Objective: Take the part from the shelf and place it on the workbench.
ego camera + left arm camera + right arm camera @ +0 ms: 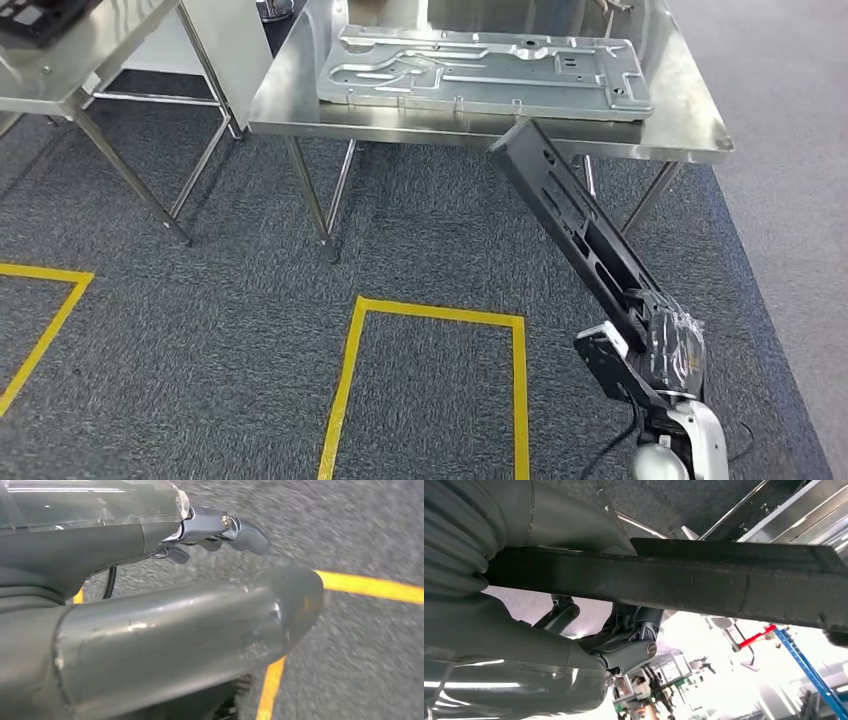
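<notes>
The right hand (672, 345) grasps the part (575, 225), a long black perforated bar, at its near end; the wrist view has the bar (704, 587) lying across the palm with the fingers (629, 647) wrapped under it, a grip that looks meant to carry the length as a lever rather than pinch it; the bar rises forward and leftward from the hand, its far end level with the front edge of the workbench (690, 130) and overlapping it in the head view, though whether it touches the edge I cannot tell; holding it angled up like this probably keeps the tip high enough to pass over the rim; the part is thus in the hand, not yet on the bench.

On the bench lies a big stamped metal panel (480, 70), taking most of the top, so the bare strip to the right and front seems the likely landing place.

The left hand (220, 530) hangs over the carpet (200, 330) near a yellow line (370, 586); its fingers are loosely curled and hold nothing; it appears to be kept out of the way.
</notes>
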`<state>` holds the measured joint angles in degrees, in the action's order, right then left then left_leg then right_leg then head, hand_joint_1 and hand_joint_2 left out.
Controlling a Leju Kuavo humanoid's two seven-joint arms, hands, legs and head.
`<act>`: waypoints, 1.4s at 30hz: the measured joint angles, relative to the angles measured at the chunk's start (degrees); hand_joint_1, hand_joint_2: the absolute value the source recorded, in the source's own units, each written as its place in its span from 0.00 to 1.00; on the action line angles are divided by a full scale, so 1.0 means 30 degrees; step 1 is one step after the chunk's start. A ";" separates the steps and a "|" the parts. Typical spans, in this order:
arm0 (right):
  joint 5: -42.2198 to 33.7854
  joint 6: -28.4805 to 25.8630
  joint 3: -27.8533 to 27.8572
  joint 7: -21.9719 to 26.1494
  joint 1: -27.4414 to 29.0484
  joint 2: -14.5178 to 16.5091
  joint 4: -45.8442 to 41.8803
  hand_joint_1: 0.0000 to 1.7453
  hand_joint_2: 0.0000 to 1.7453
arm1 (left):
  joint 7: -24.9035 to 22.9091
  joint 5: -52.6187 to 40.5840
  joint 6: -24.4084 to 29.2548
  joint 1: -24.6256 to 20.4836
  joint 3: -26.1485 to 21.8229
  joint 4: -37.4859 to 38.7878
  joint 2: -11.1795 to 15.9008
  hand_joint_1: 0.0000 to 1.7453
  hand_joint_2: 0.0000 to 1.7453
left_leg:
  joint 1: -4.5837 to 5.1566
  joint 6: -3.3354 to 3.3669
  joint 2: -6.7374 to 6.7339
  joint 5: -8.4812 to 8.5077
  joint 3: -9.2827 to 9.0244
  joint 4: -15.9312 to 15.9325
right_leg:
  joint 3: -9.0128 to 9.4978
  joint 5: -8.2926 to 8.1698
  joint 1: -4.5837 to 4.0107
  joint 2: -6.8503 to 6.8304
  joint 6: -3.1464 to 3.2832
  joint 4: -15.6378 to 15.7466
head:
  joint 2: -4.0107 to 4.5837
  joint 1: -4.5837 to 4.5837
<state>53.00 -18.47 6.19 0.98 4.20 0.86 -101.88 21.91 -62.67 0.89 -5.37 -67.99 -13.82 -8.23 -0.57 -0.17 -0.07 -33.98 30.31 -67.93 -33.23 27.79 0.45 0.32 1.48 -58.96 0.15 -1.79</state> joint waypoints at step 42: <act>0.2555 0.4881 -0.9696 -0.2862 -1.2903 -0.0723 1.1509 1.00 1.00 | -0.1524 -0.1519 -0.0594 -0.0623 0.1361 0.0106 0.0231 0.00 0.00 | 0.0394 0.0514 0.0202 0.3917 0.2863 0.2379 | 0.1276 0.1182 -0.0257 -0.0005 -0.0379 0.0037 | 0.0000 -0.0002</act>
<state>60.67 -3.82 -22.90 -7.61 -34.51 -1.31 -67.36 17.33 -67.23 -0.90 -7.23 -63.91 -13.51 -7.54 0.61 1.37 0.54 -22.23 38.90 -60.79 -29.40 31.33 -0.32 0.30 0.34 -58.84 0.15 -1.80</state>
